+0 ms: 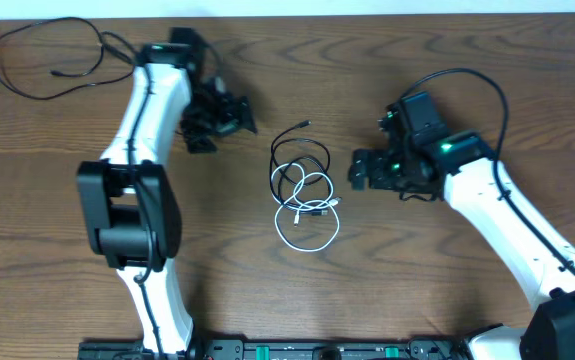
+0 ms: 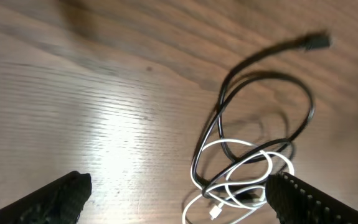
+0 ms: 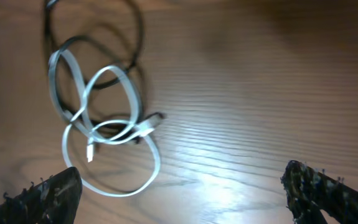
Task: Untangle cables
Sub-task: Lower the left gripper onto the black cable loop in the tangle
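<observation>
Cables [image 1: 304, 190] tangled at frame centre on wooden table [image 1: 447, 290]: white cord [image 3: 138, 130] looped over black cord [image 2: 309, 106]. Second black cable [image 1: 57, 73] apart, upper left. Left gripper [image 2: 177, 193] spread, empty, upper-left of tangle; right gripper [image 3: 179, 186] likewise spread, empty, just right.

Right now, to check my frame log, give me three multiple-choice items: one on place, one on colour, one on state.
1. Where is the tangled bundle? A under the right arm; B between the grippers; C off the table.
2. What colour is its lowest loop in the overhead view? A white; B red; C yellow.
3. How are the grippers? A left shut; B right shut; C both open.
B: it lies between the left gripper and the right gripper.
A: the white cable forms that loop.
C: both wrist views show them wide open and empty.
</observation>
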